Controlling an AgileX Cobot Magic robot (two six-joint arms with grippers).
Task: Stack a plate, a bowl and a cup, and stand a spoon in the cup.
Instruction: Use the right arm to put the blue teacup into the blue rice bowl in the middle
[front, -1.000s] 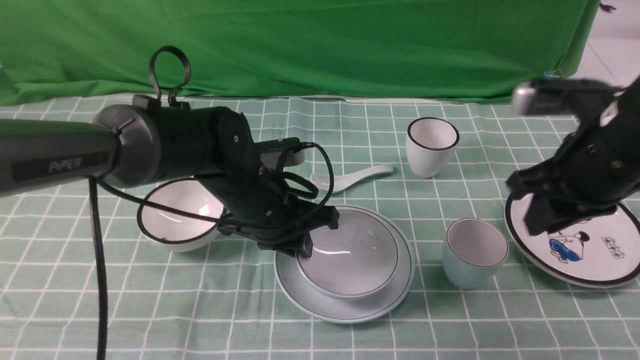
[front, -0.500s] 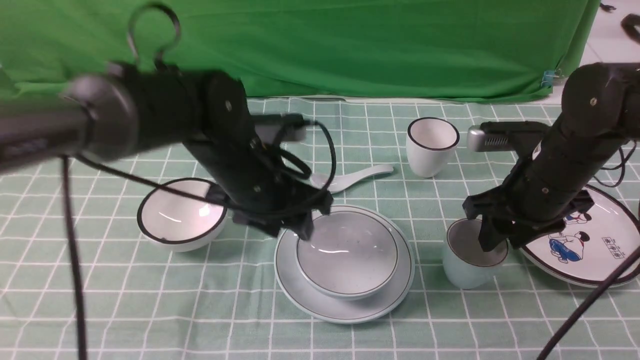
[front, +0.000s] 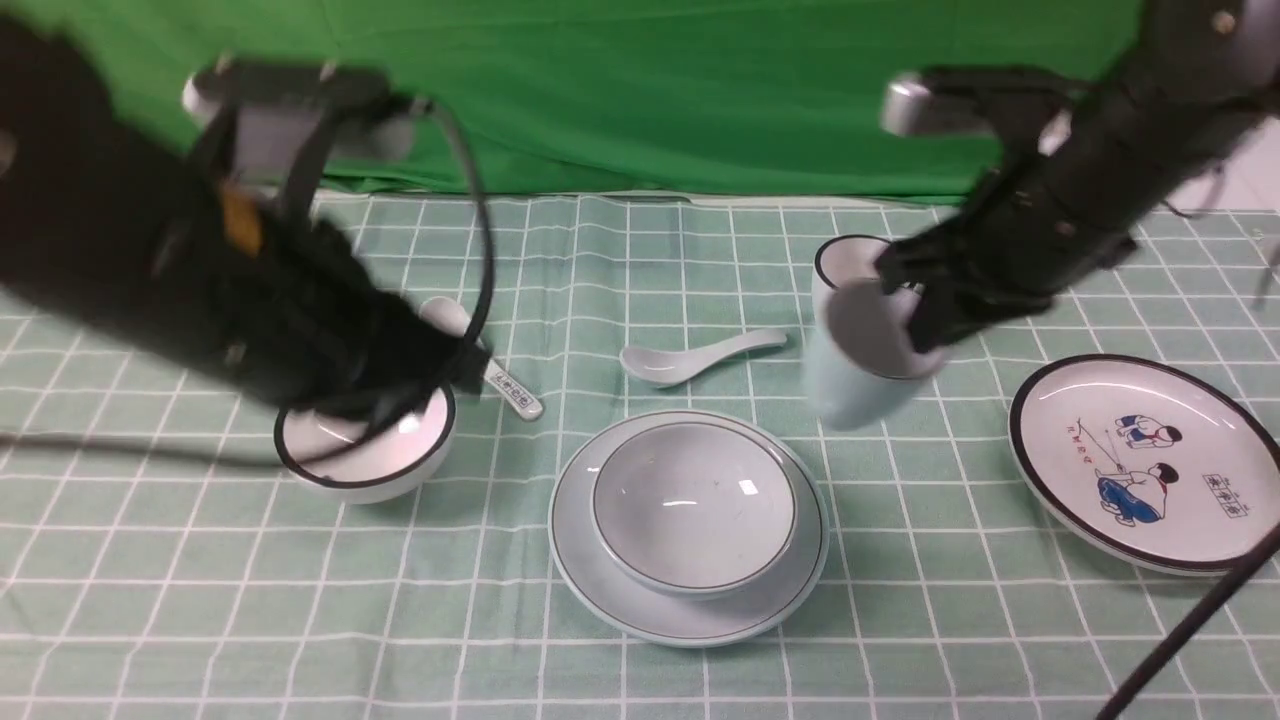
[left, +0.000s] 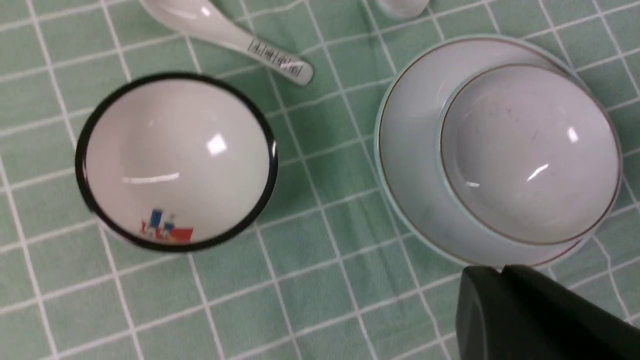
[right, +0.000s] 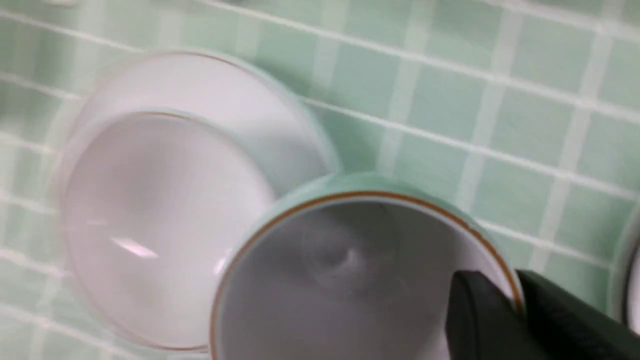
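Observation:
The pale blue-green bowl (front: 695, 510) sits inside the matching plate (front: 575, 560) at the table's middle front. My right gripper (front: 925, 310) is shut on the rim of the pale cup (front: 850, 385), one finger inside and one outside, holding it tilted in the air to the right of and above the bowl. In the right wrist view the cup (right: 350, 280) hangs in the gripper (right: 517, 292) beside the bowl (right: 160, 225). The plain spoon (front: 700, 355) lies behind the plate. My left gripper (left: 500, 270) is shut and empty, blurred, raised near the white bowl.
A black-rimmed white bowl (front: 360, 460) stands left of the plate, with a marked spoon (front: 500, 380) behind it. A black-rimmed white cup (front: 840, 262) stands at the back, partly behind the lifted cup. The cartoon plate (front: 1150, 460) lies at the right.
My left gripper let go of the bowl, shut, and drew back up to the left. My right gripper closed on the cup's rim and lifted it up and leftward.

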